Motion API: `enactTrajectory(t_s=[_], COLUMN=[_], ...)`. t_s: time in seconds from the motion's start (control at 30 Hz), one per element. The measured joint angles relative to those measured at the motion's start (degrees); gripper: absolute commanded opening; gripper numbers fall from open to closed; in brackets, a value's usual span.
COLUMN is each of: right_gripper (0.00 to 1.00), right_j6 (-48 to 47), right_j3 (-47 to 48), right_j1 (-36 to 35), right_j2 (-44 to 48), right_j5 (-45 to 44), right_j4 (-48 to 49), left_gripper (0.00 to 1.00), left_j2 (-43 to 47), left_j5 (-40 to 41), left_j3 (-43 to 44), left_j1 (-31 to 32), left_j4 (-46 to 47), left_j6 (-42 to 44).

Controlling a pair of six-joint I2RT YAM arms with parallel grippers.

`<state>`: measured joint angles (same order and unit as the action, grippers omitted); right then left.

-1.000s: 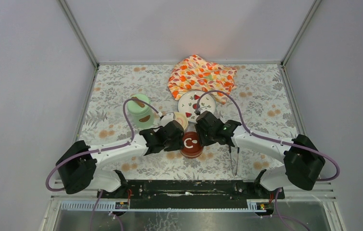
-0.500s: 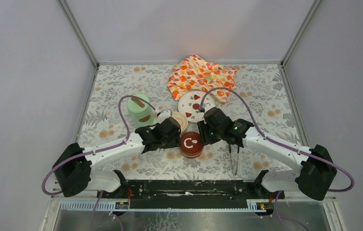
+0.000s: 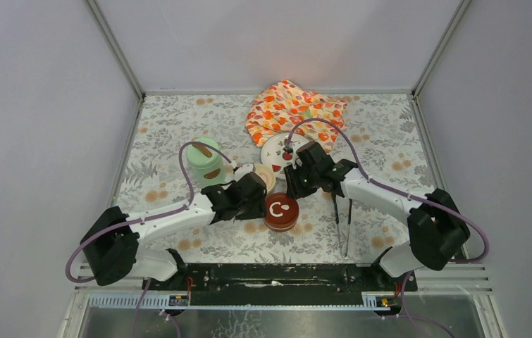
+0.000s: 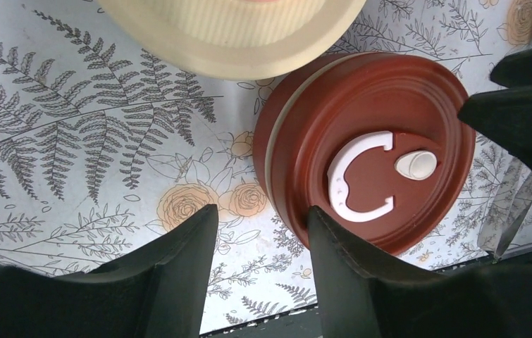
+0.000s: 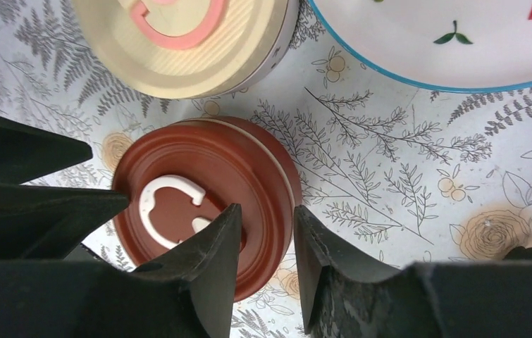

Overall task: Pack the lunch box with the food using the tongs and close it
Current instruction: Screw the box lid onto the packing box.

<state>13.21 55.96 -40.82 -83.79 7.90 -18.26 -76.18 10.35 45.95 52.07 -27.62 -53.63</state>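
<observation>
The lunch box stands as three pots: a mint-green cylinder (image 3: 204,163), a cream-lidded bowl (image 3: 263,175) and a dark red-lidded bowl (image 3: 281,211) with a white C-shaped handle. My left gripper (image 4: 259,229) is open just left of the red lid (image 4: 368,148), its right finger at the rim. My right gripper (image 5: 266,225) is open and straddles the right rim of the red lid (image 5: 203,190), one finger over the lid and one outside. The tongs (image 3: 344,225) lie on the table to the right. No food shows.
A white plate (image 3: 289,151) with red fruit prints sits behind the pots. An orange flowered cloth (image 3: 294,109) lies at the back. The cream lid (image 5: 185,42) has a pink handle. Both grippers crowd the red pot from either side.
My right gripper has shifted slightly back toward the plate and its arm has swung. The left gripper has barely moved beside the red pot.
</observation>
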Motion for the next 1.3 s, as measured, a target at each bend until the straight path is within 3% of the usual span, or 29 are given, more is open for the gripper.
enactTrajectory(t_s=[0.27, 0.57, 0.77, 0.97, 1.07, 1.3], right_gripper=[0.36, 0.22, 0.15, 0.21, 0.23, 0.37], right_j6=[-1.5, -1.3, -0.2, 4.7, 8.4, 14.4], right_j3=[0.0, -2.7, -5.8, -9.0, -10.6, -13.8], right_j1=[0.2, 0.3, 0.7, -1.2, -4.2, -9.1], right_j2=[-3.2, -3.0, 0.3, 4.9, 7.3, 13.0], right_j5=[0.7, 1.3, 0.7, -3.5, -7.0, -8.5], right_j4=[1.2, 3.0, 4.0, 2.4, 1.3, -0.8], left_gripper=[0.44, 0.23, 0.18, 0.18, 0.23, 0.47], left_j2=[-2.0, -4.3, -5.7, -8.2, -9.5, -10.4], left_j5=[-1.2, -1.6, -0.7, 1.1, 2.8, 4.7], left_j3=[0.1, 2.1, 3.6, 6.1, 7.5, 8.3], left_j1=[0.0, 0.0, -0.1, -0.1, -0.1, -0.1], left_j4=[2.0, 3.3, 3.2, 3.3, 3.3, 3.4], left_j6=[0.0, 1.1, 2.7, 5.1, 6.7, 9.0])
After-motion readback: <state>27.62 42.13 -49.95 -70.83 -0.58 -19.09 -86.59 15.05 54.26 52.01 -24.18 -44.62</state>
